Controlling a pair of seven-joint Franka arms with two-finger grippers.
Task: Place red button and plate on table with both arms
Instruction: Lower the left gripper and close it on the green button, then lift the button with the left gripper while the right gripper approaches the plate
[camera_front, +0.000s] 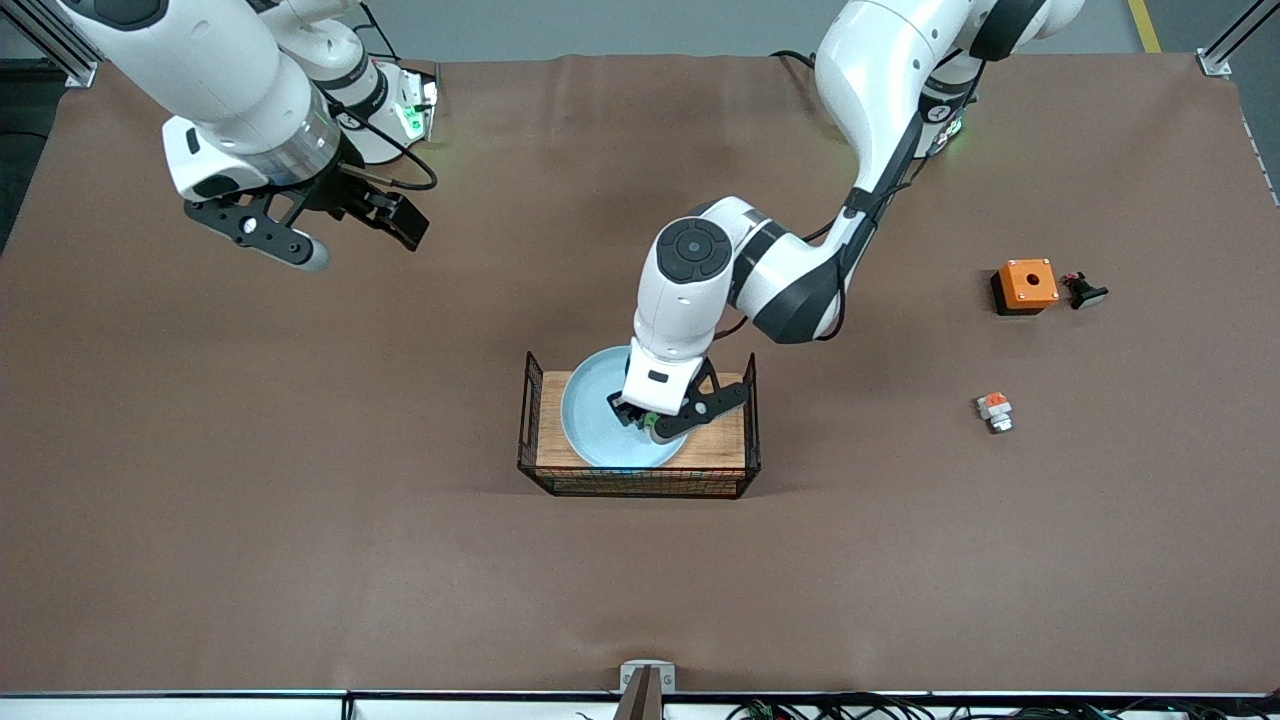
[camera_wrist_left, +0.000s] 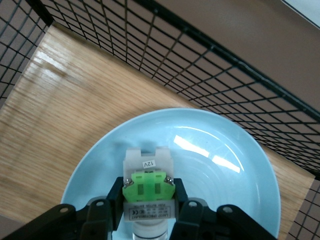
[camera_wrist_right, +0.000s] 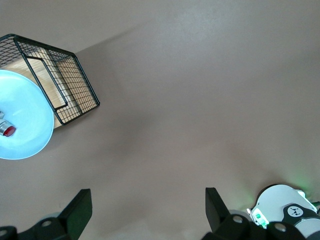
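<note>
A: Checking the left tool (camera_wrist_left: 148, 212): it's down inside the wire tray (camera_front: 637, 486), over the plate (camera_front: 590, 415), fingers closed on the red button (camera_wrist_left: 148, 186), green top showing between them?

B: Yes; button's long axis runs along the fingers, its white end toward the plate's middle; plate lies in the tray, mid-table (camera_front: 300, 560).

A: Right tool (camera_front: 330, 225)?

B: Spread wide, empty, waiting over bare table toward the right arm's end; well apart from the plate; left is nearer, I'd judge a straight lift comes next.

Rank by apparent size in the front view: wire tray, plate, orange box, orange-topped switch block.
1. wire tray
2. plate
3. orange box
4. orange-topped switch block
All sit at similar camera distance, so the order is safe.
</note>
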